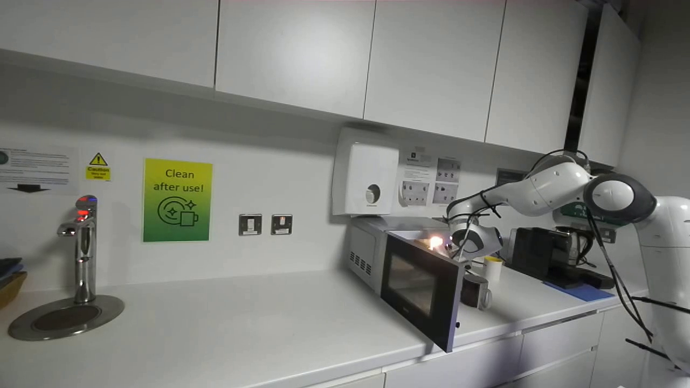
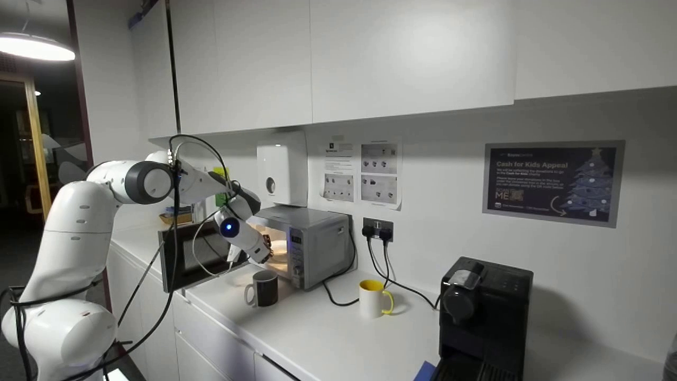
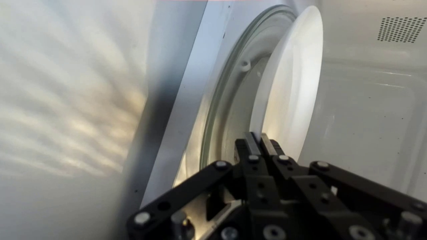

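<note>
"Holding anything, that gripper [image 3: 259, 138]?"

"Yes. The wrist view shows its fingers [image 3: 268, 146] clamped on the rim of a white plate [image 3: 290, 83], one on each side of the edge."

"And where is the plate itself?"

"Inside the microwave [image 2: 328, 248], over the glass turntable [image 3: 237, 113]. It sits at a tilt instead of lying flat on the glass. Whether its lower edge touches the turntable, I can't tell."

"So the door is open?"

"Swung wide. In an exterior view the door [image 1: 420, 291] stands out over the counter [image 1: 232, 328], and the robot arm [image 2: 76, 233] reaches past it into the opening. Both exterior views show a warm light glowing within."

"What stands nearby?"

"A black mug [image 2: 266, 288] is just in front of the microwave, and a white mug with a yellow inside [image 2: 372, 301] is a bit farther along, near the power cables. A black coffee machine [image 2: 486, 312] stands beyond that."

"Anything on the wall?"

"A white dispenser [image 1: 366, 178] hangs above the microwave, with printed sheets [image 2: 359, 174] beside it. Well apart from them, a green and yellow sign [image 1: 178, 199] reads 'Clean after use!', and a chrome tap [image 1: 85, 269] rises from the counter near it."
</note>
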`<state>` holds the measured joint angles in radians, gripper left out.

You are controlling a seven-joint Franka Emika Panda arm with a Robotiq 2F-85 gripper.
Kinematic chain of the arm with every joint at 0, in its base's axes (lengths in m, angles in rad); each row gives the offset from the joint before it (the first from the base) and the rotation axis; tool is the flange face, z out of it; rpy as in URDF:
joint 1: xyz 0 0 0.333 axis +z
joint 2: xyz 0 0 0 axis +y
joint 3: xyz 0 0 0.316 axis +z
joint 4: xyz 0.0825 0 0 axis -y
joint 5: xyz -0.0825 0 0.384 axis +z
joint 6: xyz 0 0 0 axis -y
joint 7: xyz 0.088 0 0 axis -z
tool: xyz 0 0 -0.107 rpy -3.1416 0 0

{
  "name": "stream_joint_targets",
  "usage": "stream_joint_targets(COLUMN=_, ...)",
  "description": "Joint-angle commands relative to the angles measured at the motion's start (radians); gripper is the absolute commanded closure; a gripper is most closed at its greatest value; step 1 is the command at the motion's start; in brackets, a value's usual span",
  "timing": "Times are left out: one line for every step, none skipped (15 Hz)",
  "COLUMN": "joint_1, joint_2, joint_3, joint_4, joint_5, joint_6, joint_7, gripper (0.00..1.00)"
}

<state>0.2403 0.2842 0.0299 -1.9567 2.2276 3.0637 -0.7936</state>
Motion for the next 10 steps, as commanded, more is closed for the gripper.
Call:
stream_joint_targets(joint_1=0.037, joint_2=0.026, joint_3=-0.050, joint_4=0.070, joint_5=0.084, joint_6=0.030, joint_7=-0.083, gripper=0.99)
stream_joint_targets(joint_1=0.042, joint_2=0.033, joint_3=-0.061, joint_4=0.078, joint_5=0.097, joint_6=0.028, joint_7=-0.094, gripper=0.99)
stream_joint_targets(joint_1=0.048, joint_2=0.040, joint_3=-0.070, joint_4=0.086, joint_5=0.110, joint_6=0.028, joint_7=-0.104, gripper=0.99)
stream_joint_targets(joint_1=0.054, joint_2=0.046, joint_3=-0.081, joint_4=0.091, joint_5=0.120, joint_6=0.027, joint_7=-0.110, gripper=0.99)
stream_joint_targets(joint_1=0.061, joint_2=0.051, joint_3=-0.091, joint_4=0.098, joint_5=0.131, joint_6=0.027, joint_7=-0.118, gripper=0.99)
stream_joint_targets(joint_1=0.068, joint_2=0.058, joint_3=-0.100, joint_4=0.104, joint_5=0.141, joint_6=0.026, joint_7=-0.124, gripper=0.99)
stream_joint_targets(joint_1=0.073, joint_2=0.065, joint_3=-0.107, joint_4=0.110, joint_5=0.146, joint_6=0.026, joint_7=-0.126, gripper=0.99)
stream_joint_targets(joint_1=0.081, joint_2=0.071, joint_3=-0.115, joint_4=0.114, joint_5=0.152, joint_6=0.025, joint_7=-0.127, gripper=0.99)
stream_joint_targets(joint_1=0.087, joint_2=0.076, joint_3=-0.121, joint_4=0.119, joint_5=0.156, joint_6=0.025, joint_7=-0.127, gripper=0.99)
stream_joint_targets(joint_1=0.093, joint_2=0.083, joint_3=-0.127, joint_4=0.126, joint_5=0.158, joint_6=0.024, joint_7=-0.126, gripper=0.99)
